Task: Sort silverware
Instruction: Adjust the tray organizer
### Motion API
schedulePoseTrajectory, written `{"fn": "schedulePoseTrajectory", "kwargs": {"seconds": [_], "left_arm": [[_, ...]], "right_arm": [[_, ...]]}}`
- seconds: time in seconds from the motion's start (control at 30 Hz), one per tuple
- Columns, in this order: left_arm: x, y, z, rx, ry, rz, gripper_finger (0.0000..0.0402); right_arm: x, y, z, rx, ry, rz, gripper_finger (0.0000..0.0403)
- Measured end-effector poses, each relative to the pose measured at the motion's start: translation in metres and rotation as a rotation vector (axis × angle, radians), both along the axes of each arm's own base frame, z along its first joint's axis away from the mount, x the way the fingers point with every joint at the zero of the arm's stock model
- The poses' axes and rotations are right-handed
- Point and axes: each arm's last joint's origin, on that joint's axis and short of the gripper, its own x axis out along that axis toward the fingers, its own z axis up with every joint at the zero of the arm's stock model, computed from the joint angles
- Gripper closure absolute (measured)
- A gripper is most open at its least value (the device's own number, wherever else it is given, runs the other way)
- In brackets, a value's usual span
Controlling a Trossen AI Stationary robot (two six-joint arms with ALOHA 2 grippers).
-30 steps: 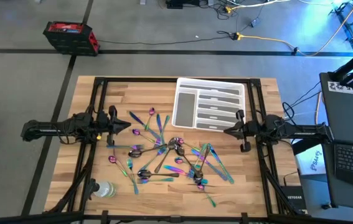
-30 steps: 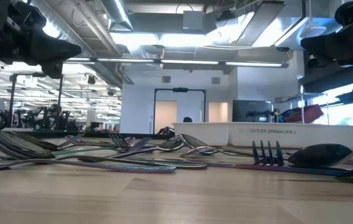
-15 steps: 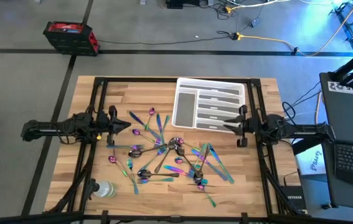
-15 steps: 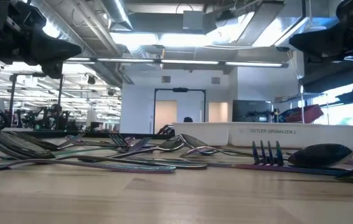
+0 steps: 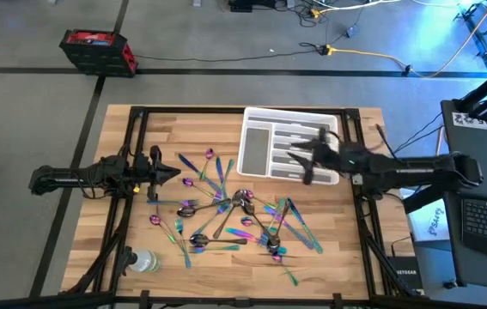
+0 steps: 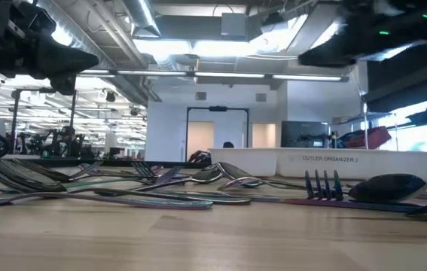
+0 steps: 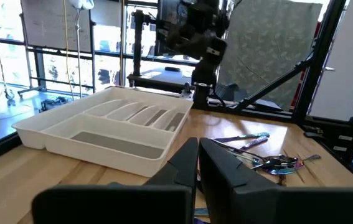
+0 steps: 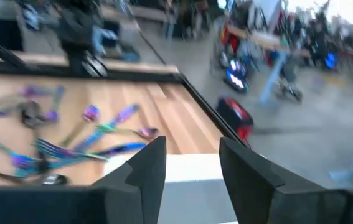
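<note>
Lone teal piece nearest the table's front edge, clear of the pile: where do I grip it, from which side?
Grip the lone teal piece at mid-handle, from straight above, jaws across its length: it lies flat, slim, clear of the pile, both sides free. The right gripper, open over the white tray, looks nearer than the left gripper.

In the high view the right gripper [image 5: 301,160] is smeared, perhaps by motion, over the tray [image 5: 255,153]. The cutlery [image 5: 230,209] overlaps, but the low view tells forks from spoons.
</note>
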Motion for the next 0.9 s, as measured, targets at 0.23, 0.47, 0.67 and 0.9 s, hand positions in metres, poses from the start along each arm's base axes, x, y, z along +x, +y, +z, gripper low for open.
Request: {"fn": "schedulePoseTrajectory", "kwargs": {"seconds": [0.23, 0.47, 0.67, 0.9], "left_arm": [[0.0, 0.0, 0.0, 0.0, 0.0, 0.0, 0.0402], [0.0, 0.0, 0.0, 0.0, 0.0, 0.0, 0.0402], [0.0, 0.0, 0.0, 0.0, 0.0, 0.001, 0.0402], [0.0, 0.0, 0.0, 0.0, 0.0, 0.0, 0.0402]], "right_arm": [[0.074, -0.05, 0.034, 0.064, 0.288, -0.127, 0.0269], [0.13, -0.099, 0.033, 0.115, 0.485, -0.161, 0.027], [0.155, -0.133, 0.009, 0.118, 0.681, -0.055, 0.027], [0.156, -0.174, -0.015, 0.204, 0.733, 0.01, 0.027]]}}
